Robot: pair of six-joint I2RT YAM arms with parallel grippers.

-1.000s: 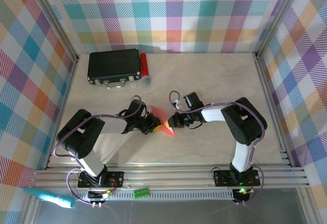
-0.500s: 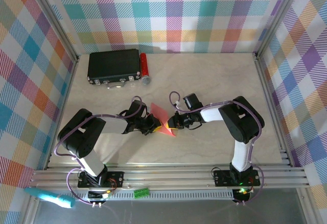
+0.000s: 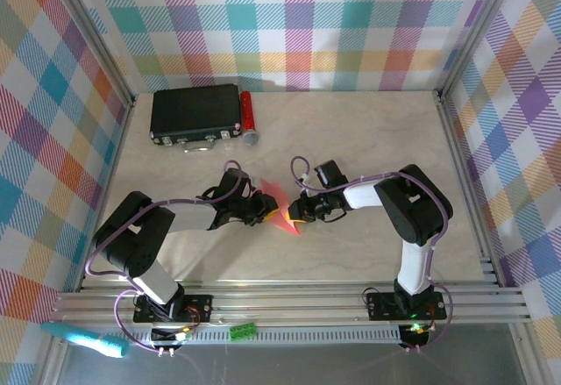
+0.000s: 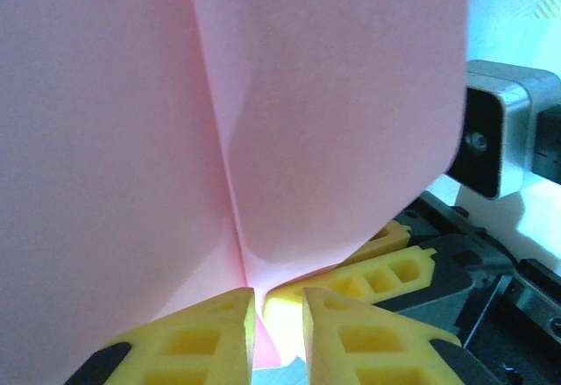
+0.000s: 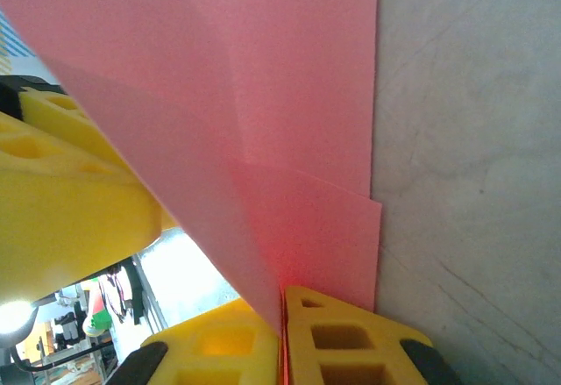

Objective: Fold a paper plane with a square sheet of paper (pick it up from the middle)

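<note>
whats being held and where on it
The square sheet of paper: right gripper clamps its folded edge; left gripper straddles the centre crease, grip unclear.

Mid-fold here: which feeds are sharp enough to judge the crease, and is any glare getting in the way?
Left wrist: pink paper sheet soft and washed pale, background blown out at right. Right wrist: sheet edges and table grain crisp, glare patch low left. Top external: even light, sharp, sheet small.
</note>
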